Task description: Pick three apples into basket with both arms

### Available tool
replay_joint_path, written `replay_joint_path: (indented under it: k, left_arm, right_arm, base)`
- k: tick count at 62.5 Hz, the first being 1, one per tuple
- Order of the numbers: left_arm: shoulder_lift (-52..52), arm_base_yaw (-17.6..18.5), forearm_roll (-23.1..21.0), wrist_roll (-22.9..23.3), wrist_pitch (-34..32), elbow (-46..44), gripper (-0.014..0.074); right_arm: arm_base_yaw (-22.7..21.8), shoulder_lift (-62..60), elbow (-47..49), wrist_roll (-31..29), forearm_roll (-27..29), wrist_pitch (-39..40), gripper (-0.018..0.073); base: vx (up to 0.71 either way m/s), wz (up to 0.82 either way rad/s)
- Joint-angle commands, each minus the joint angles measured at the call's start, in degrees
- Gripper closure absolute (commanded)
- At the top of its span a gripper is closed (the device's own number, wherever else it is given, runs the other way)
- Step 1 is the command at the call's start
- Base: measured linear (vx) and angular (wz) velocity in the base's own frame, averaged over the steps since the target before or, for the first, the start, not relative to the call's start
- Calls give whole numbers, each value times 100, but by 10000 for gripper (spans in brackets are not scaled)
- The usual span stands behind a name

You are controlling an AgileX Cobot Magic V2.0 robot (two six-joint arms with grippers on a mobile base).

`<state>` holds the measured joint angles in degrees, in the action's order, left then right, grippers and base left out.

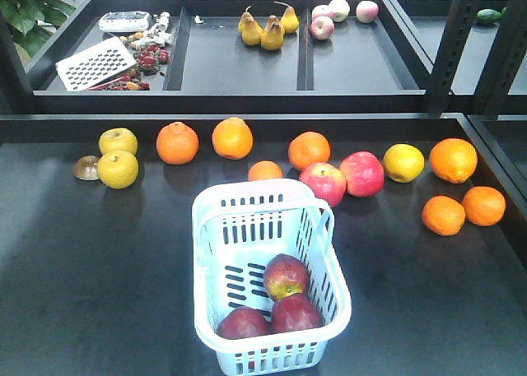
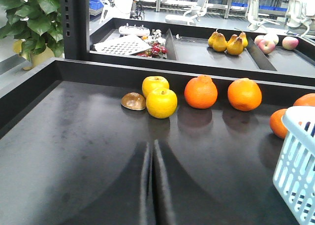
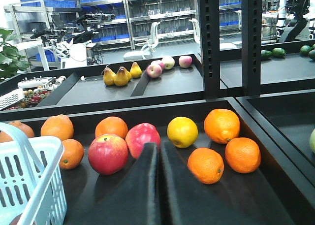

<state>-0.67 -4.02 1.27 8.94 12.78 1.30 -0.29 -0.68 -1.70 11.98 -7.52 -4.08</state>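
Three dark maroon apples lie inside the pale blue-white basket (image 1: 216,228) at its near end: one (image 1: 286,276) with a yellow patch, one (image 1: 242,323) at the left and one (image 1: 296,313) at the right. The basket's corner shows in the left wrist view (image 2: 295,151) and in the right wrist view (image 3: 34,166). My left gripper (image 2: 150,145) is shut and empty above bare table, left of the basket. My right gripper (image 3: 159,146) is shut and empty, right of the basket, its tips in front of two brighter red apples. Neither arm shows in the front view.
Behind the basket runs a row of fruit: two yellow apples (image 1: 118,169), oranges (image 1: 178,142), two bright red apples (image 1: 361,174), a yellow fruit (image 1: 403,162) and more oranges (image 1: 453,160) at the right. A raised black wall (image 1: 247,123) closes the back; a shelf with pears (image 1: 265,29) lies beyond.
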Motion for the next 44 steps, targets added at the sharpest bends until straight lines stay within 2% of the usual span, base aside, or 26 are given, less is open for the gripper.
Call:
replay_joint_path:
  k: [1,44]
  left_arm:
    - [-88,-15,-6,45,-439,47,603]
    - [-88,-15,-6,45,-439,47,603]
  right_arm:
    - [-36,-69,-68,-41,-64,461,568]
    - [-36,-69,-68,-41,-64,461,568]
  base:
    - [0,0]
    - [0,0]
